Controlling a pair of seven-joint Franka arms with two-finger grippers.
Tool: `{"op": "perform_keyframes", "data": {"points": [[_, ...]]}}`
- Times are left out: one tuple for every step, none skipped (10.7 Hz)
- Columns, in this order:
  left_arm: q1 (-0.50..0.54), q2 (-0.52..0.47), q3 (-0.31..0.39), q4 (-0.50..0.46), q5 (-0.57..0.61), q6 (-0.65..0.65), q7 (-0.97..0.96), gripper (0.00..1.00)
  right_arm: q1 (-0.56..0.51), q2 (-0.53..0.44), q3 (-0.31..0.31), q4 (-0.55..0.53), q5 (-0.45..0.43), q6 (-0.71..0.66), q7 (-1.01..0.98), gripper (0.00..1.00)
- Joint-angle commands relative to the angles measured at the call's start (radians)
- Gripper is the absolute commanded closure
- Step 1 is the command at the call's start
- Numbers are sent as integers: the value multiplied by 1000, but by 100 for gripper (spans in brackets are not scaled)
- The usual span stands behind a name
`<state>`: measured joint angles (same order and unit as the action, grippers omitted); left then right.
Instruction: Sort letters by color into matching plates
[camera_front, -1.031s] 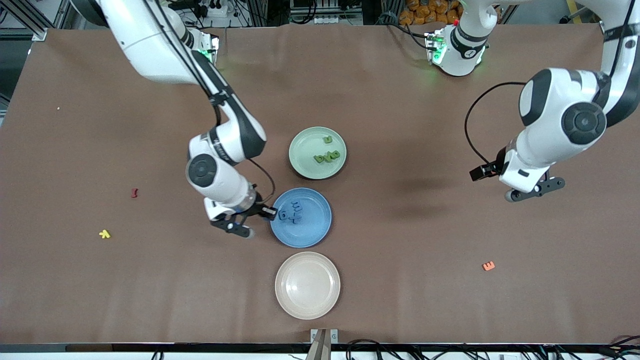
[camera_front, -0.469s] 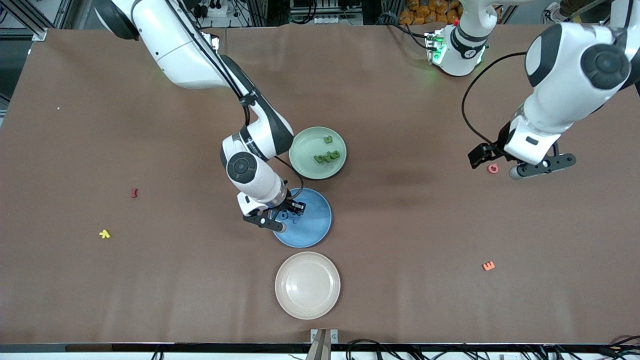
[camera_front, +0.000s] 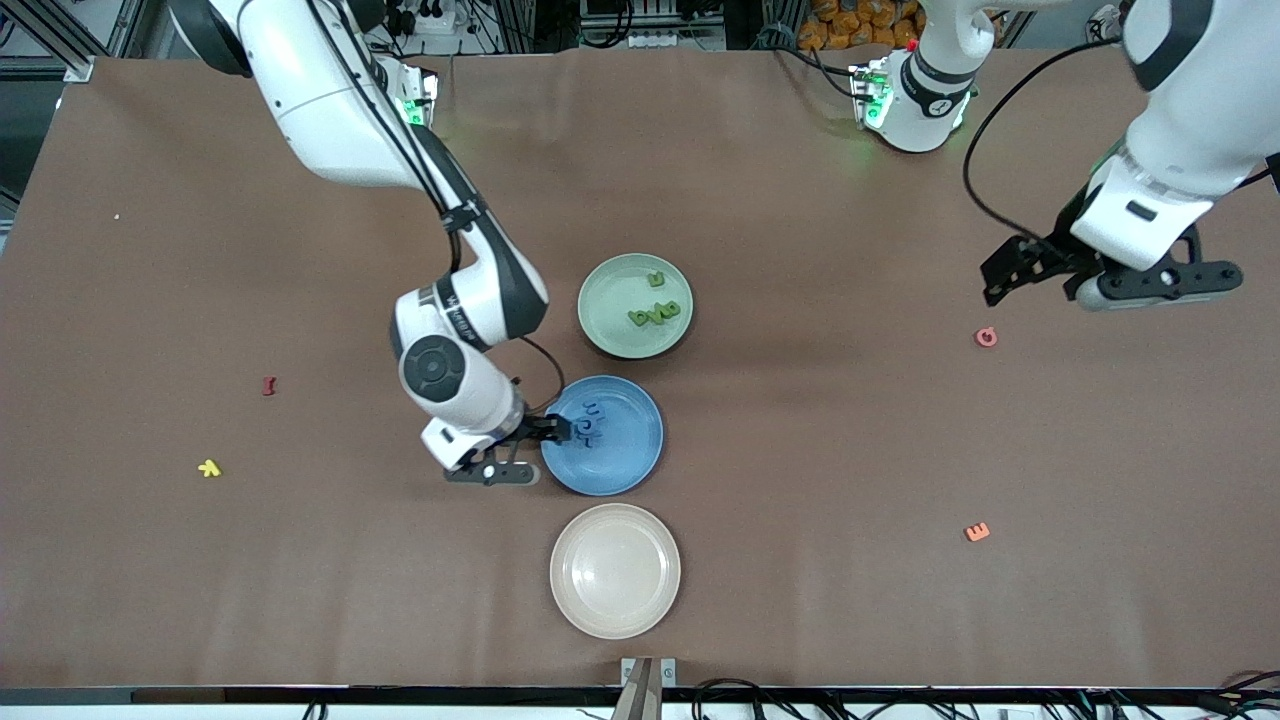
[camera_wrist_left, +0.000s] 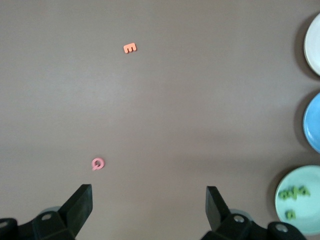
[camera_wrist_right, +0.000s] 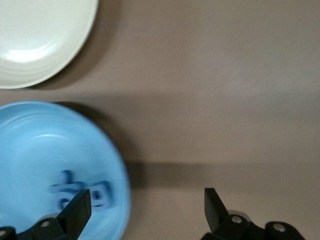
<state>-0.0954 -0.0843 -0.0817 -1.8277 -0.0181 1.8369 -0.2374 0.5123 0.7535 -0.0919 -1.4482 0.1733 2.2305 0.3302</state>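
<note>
Blue letters (camera_front: 590, 421) lie bunched in the blue plate (camera_front: 625, 460) at mid-table, while the right gripper (camera_front: 507, 452) hangs at the plate's 9 o'clock edge, fingers spread wide with nothing between them, as the right wrist view shows. At the blue plate's 12 o'clock sits the pale green plate (camera_front: 612, 335) with its green letters (camera_front: 655, 310) inside, 1 apart from a clump; how many make up either pile cannot be counted for certain. At 6 o'clock the cream plate (camera_front: 615, 610) holds nothing. The left gripper (camera_front: 1120, 280) hovers over bare table toward the left arm's end, fingers parted and holding nothing, with a pink letter (camera_front: 986, 337) on the cloth just beside its spot and an orange letter (camera_front: 977, 532) lying nearer the camera. A red letter (camera_front: 268, 385) and a yellow letter (camera_front: 209, 467) rest well apart toward the right arm's end. The pieces look light, rigid and chunky, unlikely to break, though small enough to skid or tip if nudged; each is probably best pinched across its 2 flat outer sides, fingers coming straight down and closing around the middle of the body.
</note>
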Motion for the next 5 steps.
{"op": "perform_keyframes", "data": {"points": [[-12, 39, 22, 164, -13, -137, 89, 0, -86, -69, -74, -3, -9, -93, -290, 0], [-17, 64, 20, 253, 4, -198, 89, 0, -122, -75, -94, -3, -11, -115, -366, 0], [-15, 81, 20, 299, 7, -220, 89, 0, -168, -77, -103, -4, -11, -123, -435, 0], [-15, 81, 20, 306, 12, -226, 89, 0, -214, -80, -106, -4, -14, -129, -503, 0], [-17, 80, 19, 304, 20, -238, 89, 0, -260, -82, -121, -4, -46, -146, -566, 0]]}}
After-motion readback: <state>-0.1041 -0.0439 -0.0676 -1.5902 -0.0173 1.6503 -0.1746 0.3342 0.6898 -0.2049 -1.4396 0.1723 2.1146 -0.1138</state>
